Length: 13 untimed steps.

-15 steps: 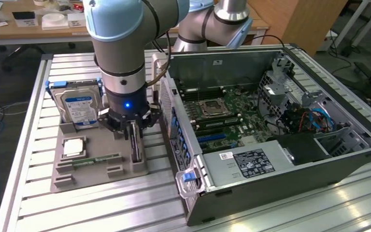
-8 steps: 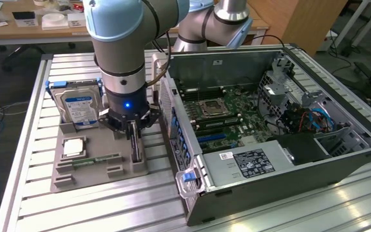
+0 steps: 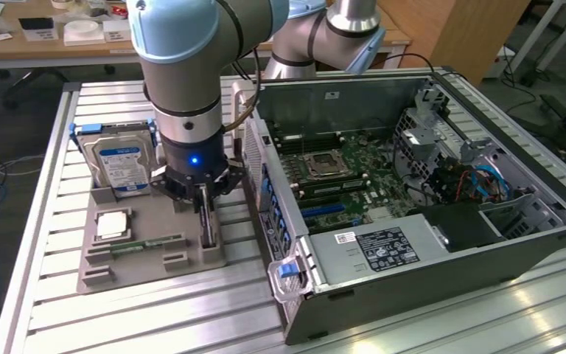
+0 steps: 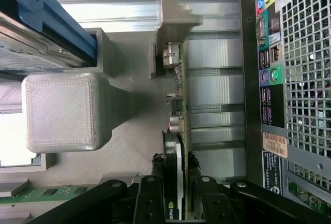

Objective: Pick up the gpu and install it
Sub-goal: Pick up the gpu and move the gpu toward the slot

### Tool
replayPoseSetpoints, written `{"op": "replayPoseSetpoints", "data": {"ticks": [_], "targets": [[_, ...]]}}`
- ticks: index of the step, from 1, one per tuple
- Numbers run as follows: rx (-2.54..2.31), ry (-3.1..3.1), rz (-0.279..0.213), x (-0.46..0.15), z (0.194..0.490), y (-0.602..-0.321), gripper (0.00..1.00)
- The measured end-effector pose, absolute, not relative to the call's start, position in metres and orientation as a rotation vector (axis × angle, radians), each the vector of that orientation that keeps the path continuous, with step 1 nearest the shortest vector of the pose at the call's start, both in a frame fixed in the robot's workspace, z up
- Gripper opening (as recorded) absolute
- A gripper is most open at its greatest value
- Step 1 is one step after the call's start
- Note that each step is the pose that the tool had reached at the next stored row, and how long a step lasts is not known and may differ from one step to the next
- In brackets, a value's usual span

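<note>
Gripper (image 3: 203, 198) (image 4: 178, 185) is down on the gpu (image 3: 206, 227) (image 4: 181, 92), fingers (image 4: 150, 198) pinching it, one on each face, at the card's fan end. The gpu stands on edge in its slot of the grey holder tray (image 3: 150, 258), directly under the hand, with its far end reaching out past the fingertips to a grey post. Open computer case (image 3: 441, 243) is just beside the hand on one side; hard drive (image 3: 121, 166) and memory stick (image 3: 150, 244) are on the opposite side.
</note>
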State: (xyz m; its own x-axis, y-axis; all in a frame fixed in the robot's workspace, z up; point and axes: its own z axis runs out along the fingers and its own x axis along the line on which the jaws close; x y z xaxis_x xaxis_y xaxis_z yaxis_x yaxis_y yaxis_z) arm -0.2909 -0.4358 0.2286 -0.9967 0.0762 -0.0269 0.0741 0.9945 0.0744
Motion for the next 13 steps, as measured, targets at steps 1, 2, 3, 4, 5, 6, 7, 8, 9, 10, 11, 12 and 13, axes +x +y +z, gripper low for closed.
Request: {"op": "replayPoseSetpoints", "data": {"ticks": [1, 2, 3, 4, 5, 6, 7, 8, 9, 10, 11, 12, 13], "targets": [[0.117, 3.108, 0.114, -0.2908, 0.2286, -0.4358, 0.27], [0.117, 3.108, 0.114, -0.2908, 0.2286, -0.4358, 0.27], [0.117, 3.107, 0.114, -0.2909, 0.2286, -0.4358, 0.27], [0.117, 3.107, 0.114, -0.2908, 0.2286, -0.4358, 0.27], [0.117, 3.107, 0.114, -0.2909, 0.2286, -0.4358, 0.27], [0.117, 3.107, 0.114, -0.2908, 0.2286, -0.4358, 0.27], [0.117, 3.107, 0.114, -0.2908, 0.2286, -0.4358, 0.27], [0.117, 3.107, 0.114, -0.2908, 0.2286, -0.4358, 0.27], [0.117, 3.107, 0.114, -0.2908, 0.2286, -0.4358, 0.27], [0.117, 3.108, 0.114, -0.2909, 0.2286, -0.4358, 0.27], [0.117, 3.107, 0.114, -0.2908, 0.2285, -0.4358, 0.27], [0.113, 3.108, 0.116, -0.2909, 0.2284, -0.4358, 0.27], [0.104, 3.109, 0.118, -0.2909, 0.2282, -0.4358, 0.27]]}}
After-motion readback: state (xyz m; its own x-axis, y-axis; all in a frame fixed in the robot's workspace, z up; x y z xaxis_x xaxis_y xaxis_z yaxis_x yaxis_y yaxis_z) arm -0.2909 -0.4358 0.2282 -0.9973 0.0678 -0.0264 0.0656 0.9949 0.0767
